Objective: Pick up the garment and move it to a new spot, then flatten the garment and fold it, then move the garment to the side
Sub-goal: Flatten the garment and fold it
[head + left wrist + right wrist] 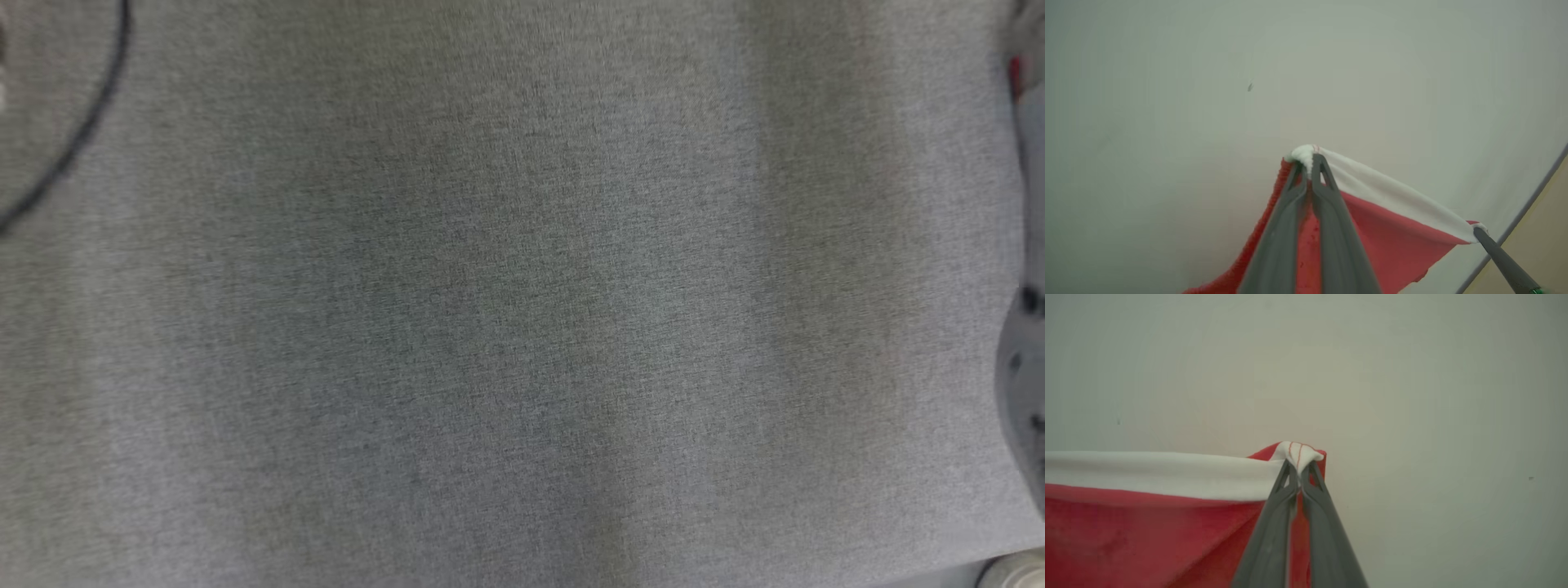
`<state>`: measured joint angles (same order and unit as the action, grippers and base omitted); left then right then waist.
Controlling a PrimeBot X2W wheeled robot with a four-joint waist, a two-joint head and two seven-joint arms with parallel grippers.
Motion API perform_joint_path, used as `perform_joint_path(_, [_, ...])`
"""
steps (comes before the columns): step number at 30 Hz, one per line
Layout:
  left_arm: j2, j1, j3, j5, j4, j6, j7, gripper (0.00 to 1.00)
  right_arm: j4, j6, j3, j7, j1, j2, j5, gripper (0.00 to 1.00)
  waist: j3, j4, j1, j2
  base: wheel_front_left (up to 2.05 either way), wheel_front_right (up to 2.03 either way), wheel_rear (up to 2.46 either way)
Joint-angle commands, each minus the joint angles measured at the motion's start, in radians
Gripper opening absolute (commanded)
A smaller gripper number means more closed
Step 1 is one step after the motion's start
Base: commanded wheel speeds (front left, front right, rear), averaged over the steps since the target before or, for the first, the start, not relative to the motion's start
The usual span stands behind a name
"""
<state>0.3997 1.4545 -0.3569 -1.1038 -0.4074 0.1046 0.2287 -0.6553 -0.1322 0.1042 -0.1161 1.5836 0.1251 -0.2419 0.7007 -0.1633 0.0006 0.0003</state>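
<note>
Clamped narrow with the right gripper (1299, 467), centre of the right wrist view, on a bunched white corner crossed by thin red stitch lines. Holding up the red garment (1126, 535) there, with its white band (1167, 473) running level to the left edge and red cloth hanging below.

Pinched tight likewise with the left gripper (1309, 161), centre of the left wrist view, on the band's other bunched corner. Stretched taut from there down to the lower right, to the right gripper's dark tip. Backed in both wrist views by a plain pale surface.

In the head view, blurred: a grey woven surface (522, 294), with a dark curved line (90, 114) at upper left.
</note>
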Motion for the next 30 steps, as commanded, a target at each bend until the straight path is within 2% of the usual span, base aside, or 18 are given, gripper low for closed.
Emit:
perform_joint_path(1, [0.002,-0.026,-0.002,-0.008,-0.001,0.008,0.005,0.00,0.002,0.003,0.018,-0.008,-0.025,0.007,-0.016,0.00,0.033,-0.016,-0.0006,-0.0003,0.00,0.00,0.00])
perform_joint_path(5, [0.018,-0.138,-0.045,-0.038,0.024,0.024,-0.006,0.00,0.053,0.003,0.119,0.015,-0.146,0.037,-0.098,0.00,-0.009,-0.006,-0.0006,-0.0003,0.00,0.00,0.00])
perform_joint_path(11, [0.050,-0.361,-0.122,-0.117,0.134,0.026,-0.018,0.00,0.282,0.003,0.194,0.145,-0.443,0.141,-0.209,0.00,-0.129,0.021,-0.0006,-0.0003,0.00,0.00,0.00])
perform_joint_path(17, [0.078,-0.601,-0.167,-0.189,0.202,0.026,-0.004,0.00,0.545,0.003,0.133,0.359,-0.770,0.211,-0.243,0.00,-0.273,0.039,-0.0006,-0.0003,0.00,0.00,0.00])
perform_joint_path(18, [0.081,-0.676,-0.168,-0.215,0.213,0.026,0.004,0.00,0.618,0.003,0.104,0.453,-0.872,0.214,-0.261,0.00,-0.320,0.044,-0.0006,-0.0003,0.00,0.00,0.00])
perform_joint_path(26, [0.072,-0.941,-0.218,-0.261,0.237,0.026,0.019,0.00,0.862,0.003,-0.057,0.822,-1.224,0.163,-0.252,0.00,-0.479,0.062,-0.0006,-0.0003,0.00,0.00,0.00])
perform_joint_path(30, [0.083,-1.041,-0.245,-0.231,0.226,-0.008,0.024,0.00,0.971,0.003,-0.102,0.980,-1.380,0.132,-0.226,0.00,-0.534,0.068,-0.0006,-0.0003,0.00,0.00,0.00])
